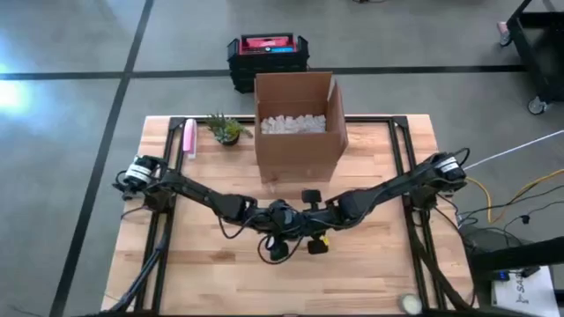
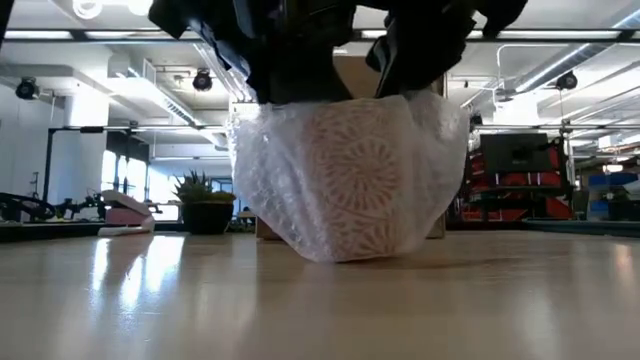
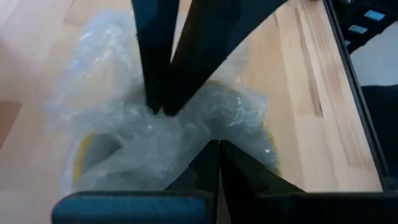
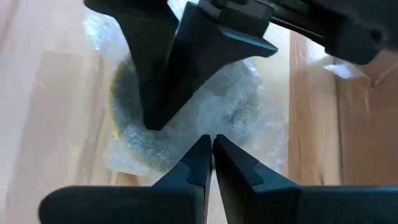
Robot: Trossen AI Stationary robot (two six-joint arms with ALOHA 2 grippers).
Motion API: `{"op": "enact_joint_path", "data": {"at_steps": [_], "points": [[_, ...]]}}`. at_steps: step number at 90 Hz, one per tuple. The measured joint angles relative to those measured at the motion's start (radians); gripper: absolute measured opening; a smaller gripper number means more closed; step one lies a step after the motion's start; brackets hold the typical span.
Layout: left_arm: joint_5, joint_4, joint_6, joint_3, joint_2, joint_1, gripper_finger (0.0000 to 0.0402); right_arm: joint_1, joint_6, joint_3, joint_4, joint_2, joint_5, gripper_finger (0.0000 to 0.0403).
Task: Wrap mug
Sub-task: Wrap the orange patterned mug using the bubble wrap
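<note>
High view: both arms are meeting at the lower centre of the frame, just below the cardboard box (image 1: 300, 123) of packing fill. The left tool (image 1: 278, 249) and right tool (image 1: 315, 244) are working side by side over the wooden counter (image 1: 211, 273). The mug is hidden beneath them here. A small potted plant (image 1: 227, 130) is standing at the upper left of the counter.

Low view: the mug (image 2: 350, 185), patterned and swathed in bubble wrap (image 2: 262, 165), is sitting at the centre of the frame on the counter, with both tools bearing down on its top.

Left wrist view: the left tool's fingers are pinched together on the gathered wrap at the lower centre, over the mug's yellow rim (image 3: 79, 163). The other arm's fingers are descending from the top centre.

Right wrist view: the right tool's fingers are likewise closed on a fold of wrap at the lower centre.

Risk, as a judgement: the two tools are gripping very close together, so they could collide. If either pinch slips, the gathered wrap is likely to spring open. Pulling sideways could tip the mug.
</note>
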Motion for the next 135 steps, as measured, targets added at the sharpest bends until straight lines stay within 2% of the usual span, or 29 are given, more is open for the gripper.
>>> {"op": "enact_joint_path", "data": {"at_steps": [10, 21, 37, 44, 63, 83, 91, 104, 112, 135], "points": [[-0.013, -0.042, 0.028, -0.005, -0.057, -0.005, 0.0, 0.007, -0.002, -0.002, -0.005, 0.005, -0.016, 0.0008], [-0.122, -0.042, 0.045, -0.002, -0.107, -0.011, 0.0, 0.013, -0.002, -0.002, -0.002, 0.005, -0.015, 0.0008], [-0.265, -0.04, 0.055, -0.003, -0.102, -0.015, 0.0, 0.024, -0.001, -0.003, 0.001, 0.005, -0.013, 0.0008], [-0.251, -0.051, 0.053, -0.002, -0.087, -0.014, 0.0, 0.024, -0.001, -0.003, 0.003, 0.007, -0.012, 0.0008], [-0.121, -0.048, 0.045, 0.001, -0.02, -0.012, 0.0, 0.025, 0.001, 0.032, -0.061, 0.006, -0.021, 0.0008], [-0.102, -0.05, 0.044, 0.002, -0.016, -0.006, 0.0, 0.018, -0.022, 0.101, -0.081, -0.022, -0.002, 0.0008], [-0.102, -0.053, 0.043, 0.002, -0.017, -0.006, 0.0, 0.005, -0.019, 0.089, -0.078, -0.009, 0.012, 0.0008], [-0.107, -0.062, 0.039, 0.001, -0.019, -0.005, 0.0, 0.01, -0.02, 0.059, -0.031, 0.036, -0.051, 0.0008], [-0.105, -0.069, 0.037, 0.003, -0.024, -0.006, 0.0, 0.022, -0.021, 0.047, -0.021, 0.061, -0.046, 0.0008], [-0.081, -0.153, 0.036, -0.004, -0.119, -0.023, 0.0, 0.023, -0.007, 0.045, -0.01, 0.074, -0.043, 0.0008]]}}
